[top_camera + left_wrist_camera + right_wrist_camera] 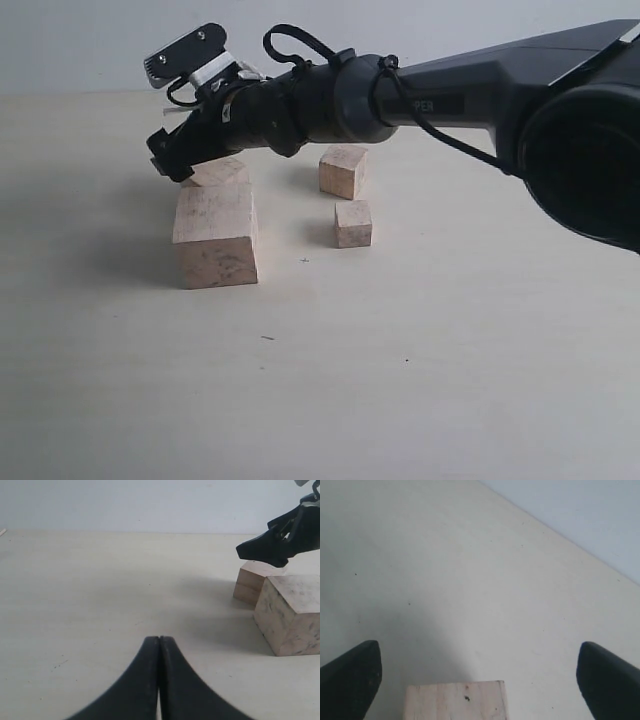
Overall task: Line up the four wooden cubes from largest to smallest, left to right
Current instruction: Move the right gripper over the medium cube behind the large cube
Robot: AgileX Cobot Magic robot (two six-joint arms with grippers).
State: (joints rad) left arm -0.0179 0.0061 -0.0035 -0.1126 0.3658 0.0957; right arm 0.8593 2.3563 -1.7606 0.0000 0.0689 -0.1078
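The right gripper (477, 655) spreads wide over a pale, sharp-edged wooden cube (455, 701). The smooth black left gripper (159, 640) is pinched closed above the matte table (75, 605).

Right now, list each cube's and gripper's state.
Largest pale wooden cube: flat on the table, untouched.
Pale wooden cube behind it: on the table, under the right gripper, ungripped.
Third-largest pale wooden cube: on the table, free.
Smallest pale wooden cube: on the table, free.
Right gripper: open.
Left gripper: shut, empty.
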